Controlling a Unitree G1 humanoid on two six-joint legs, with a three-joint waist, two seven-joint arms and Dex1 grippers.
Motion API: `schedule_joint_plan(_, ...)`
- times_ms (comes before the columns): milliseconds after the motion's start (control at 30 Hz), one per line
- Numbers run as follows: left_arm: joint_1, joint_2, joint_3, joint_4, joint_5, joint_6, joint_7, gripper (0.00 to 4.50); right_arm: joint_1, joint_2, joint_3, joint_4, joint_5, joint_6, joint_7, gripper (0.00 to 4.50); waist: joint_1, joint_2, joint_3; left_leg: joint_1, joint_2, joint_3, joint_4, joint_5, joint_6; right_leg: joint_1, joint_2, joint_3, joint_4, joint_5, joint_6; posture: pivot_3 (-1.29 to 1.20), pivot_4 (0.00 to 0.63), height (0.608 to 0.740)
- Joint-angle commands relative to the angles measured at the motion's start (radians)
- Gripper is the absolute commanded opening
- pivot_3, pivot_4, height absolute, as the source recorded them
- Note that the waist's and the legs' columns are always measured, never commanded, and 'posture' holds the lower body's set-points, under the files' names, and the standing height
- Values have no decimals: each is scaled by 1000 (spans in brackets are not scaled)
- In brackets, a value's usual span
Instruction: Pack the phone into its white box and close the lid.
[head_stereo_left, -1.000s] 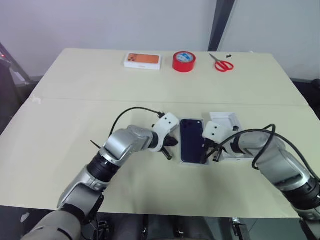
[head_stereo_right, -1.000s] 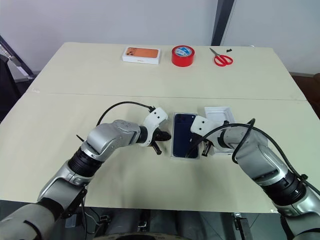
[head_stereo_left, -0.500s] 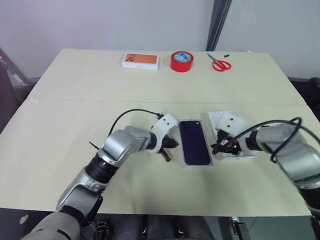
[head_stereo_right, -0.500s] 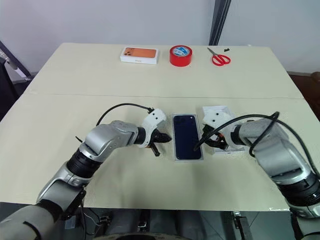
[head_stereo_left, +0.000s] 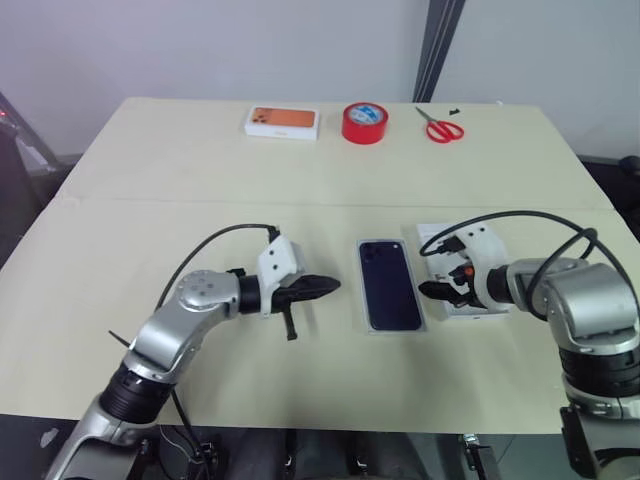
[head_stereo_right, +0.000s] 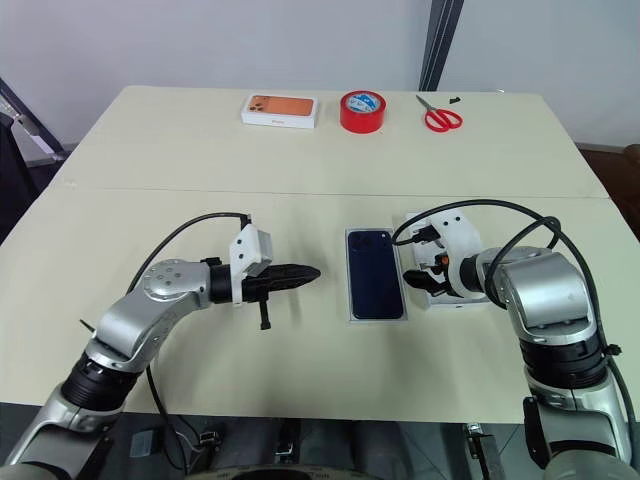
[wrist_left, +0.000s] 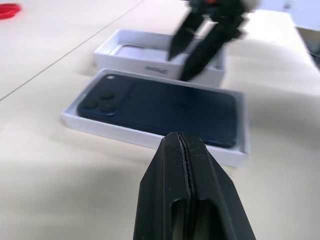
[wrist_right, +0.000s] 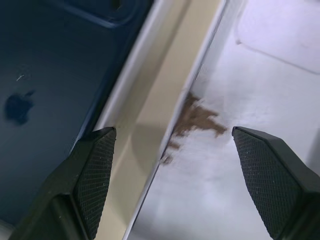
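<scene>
The dark navy phone (head_stereo_left: 390, 284) lies back up inside the white box (wrist_left: 145, 136) at the middle of the table. Just off the box's right side is the lid (head_stereo_left: 433, 236), a white tray lying open side up. My left gripper (head_stereo_left: 325, 286) is shut and empty, pointing level at the box from a short gap to its left. My right gripper (wrist_right: 173, 132) is open above the lid's left wall, with one fingertip (wrist_right: 90, 175) on the phone's side and the other over the lid's inside. The left wrist view shows the phone (wrist_left: 165, 107) just ahead of the shut fingers.
At the far edge of the table (head_stereo_left: 180, 200) lie an orange-topped white box (head_stereo_left: 283, 121), a red tape roll (head_stereo_left: 365, 122) and red scissors (head_stereo_left: 438, 127). A black cable loops over each forearm.
My left gripper has drawn back to the left, away from the box, and turned level. My right gripper left the phone's right edge, opened, and shifted right over the lid.
</scene>
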Motion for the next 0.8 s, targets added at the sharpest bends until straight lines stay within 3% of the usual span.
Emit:
schedule_joint_plan(33,10,3,39,-40,-36,-32,-37,0,-14,12,-32,-7,31,7,-46,2550,-2,0,0,0,0,0,0,0,0,0,0,0,0,0,0,0,150,725)
schedule_joint_plan(200,30,3,63,-51,-49,-28,-38,0,-6,25,-41,-21,75,7,-94,44,-3,0,0,0,0,0,0,0,0,0,0,0,1,0,0,0,150,725)
schedule_joint_plan(333,52,2,90,-43,-33,-40,-4,0,-35,42,-88,-25,115,7,-130,44,-6,0,0,0,0,0,0,0,1,0,1,0,1,0,0,0,150,725)
schedule_joint_plan(500,47,-37,213,50,3,-65,149,0,-180,109,-236,11,207,7,-143,44,-23,1,0,1,0,0,0,0,1,0,2,0,3,0,0,0,150,725)
schedule_joint_plan(633,13,-63,304,152,39,-97,266,0,-283,261,-398,70,510,7,-189,44,-22,0,0,1,1,0,0,0,1,0,4,0,4,0,1,0,150,725)
schedule_joint_plan(800,-6,-57,319,185,61,-124,278,0,-271,453,-471,192,1094,7,-565,44,-18,0,0,0,1,0,0,0,1,0,3,-1,4,0,1,0,150,725)
